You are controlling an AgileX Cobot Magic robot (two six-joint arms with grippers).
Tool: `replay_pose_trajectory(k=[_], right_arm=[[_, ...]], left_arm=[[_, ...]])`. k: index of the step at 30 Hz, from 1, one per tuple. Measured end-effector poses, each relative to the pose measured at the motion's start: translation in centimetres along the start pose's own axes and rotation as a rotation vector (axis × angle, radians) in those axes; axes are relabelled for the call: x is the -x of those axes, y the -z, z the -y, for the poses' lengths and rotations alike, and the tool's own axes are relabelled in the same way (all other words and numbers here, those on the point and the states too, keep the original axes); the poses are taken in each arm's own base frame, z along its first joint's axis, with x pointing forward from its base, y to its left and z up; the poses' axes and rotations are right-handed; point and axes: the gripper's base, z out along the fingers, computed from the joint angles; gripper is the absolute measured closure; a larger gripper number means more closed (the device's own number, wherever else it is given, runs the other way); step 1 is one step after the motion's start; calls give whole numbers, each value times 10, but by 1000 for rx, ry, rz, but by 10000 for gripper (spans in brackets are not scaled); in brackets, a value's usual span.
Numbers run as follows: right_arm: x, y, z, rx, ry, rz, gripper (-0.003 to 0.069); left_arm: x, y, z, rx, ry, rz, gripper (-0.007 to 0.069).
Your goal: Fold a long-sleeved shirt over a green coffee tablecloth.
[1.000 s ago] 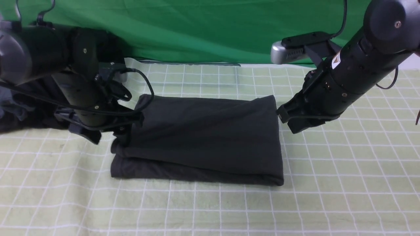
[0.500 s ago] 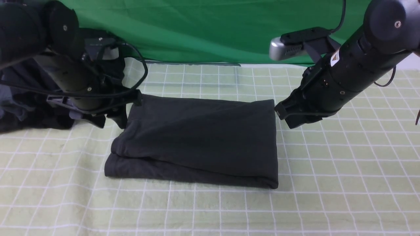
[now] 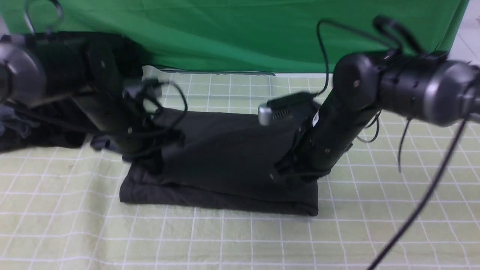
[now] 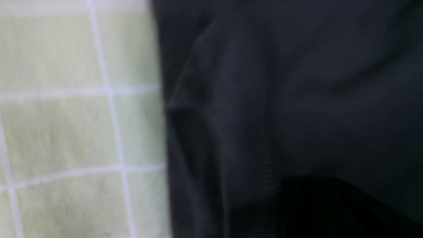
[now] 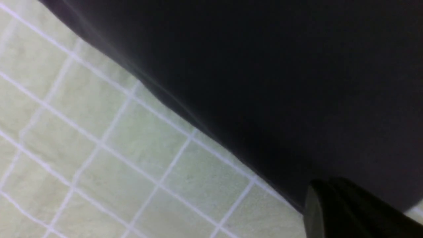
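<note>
The long-sleeved shirt (image 3: 232, 157) lies folded into a charcoal rectangle on the green coffee tablecloth (image 3: 375, 210). My left gripper (image 3: 152, 165) is down on the shirt's left end, blurred, and its jaws look shut. My right gripper (image 3: 287, 176) moves just above the shirt near its front right corner. In the left wrist view the shirt's (image 4: 297, 82) layered edge borders the tablecloth (image 4: 66, 125), and the left gripper (image 4: 317, 205) is one dark mass. In the right wrist view the right gripper (image 5: 333, 208) shows its fingers together over the shirt (image 5: 264, 66), beside the tablecloth (image 5: 99, 148).
A blacker bundle of dark garments (image 3: 22, 131) lies at the far left behind my left arm. A plain deep-green cloth (image 3: 243, 33) hangs along the back. A cable (image 3: 431, 195) from my right arm loops down on the right.
My left arm came down onto the shirt's left end and its jaws closed. My right arm swung left and down from beside the shirt's right edge to just over its front right part.
</note>
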Motion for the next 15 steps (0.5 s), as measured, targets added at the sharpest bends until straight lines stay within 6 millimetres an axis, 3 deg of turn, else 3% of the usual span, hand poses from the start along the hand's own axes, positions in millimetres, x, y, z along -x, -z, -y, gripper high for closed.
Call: replay_pose_trajectory(k=[4, 9, 11, 15], right_arm=[[-5, -33, 10, -47, -2, -106, 662], [-6, -34, 11, -56, -18, -128, 662], [-7, -25, 10, -64, -10, -123, 662], [-7, 38, 3, -106, 35, 19, 662]], left_arm=[[-15, -17, -7, 19, 22, 39, 630], [-19, -17, -8, 18, 25, 73, 630], [-21, -12, -8, 18, 22, 75, 630], [-29, 38, -2, 3, 2, 148, 630]])
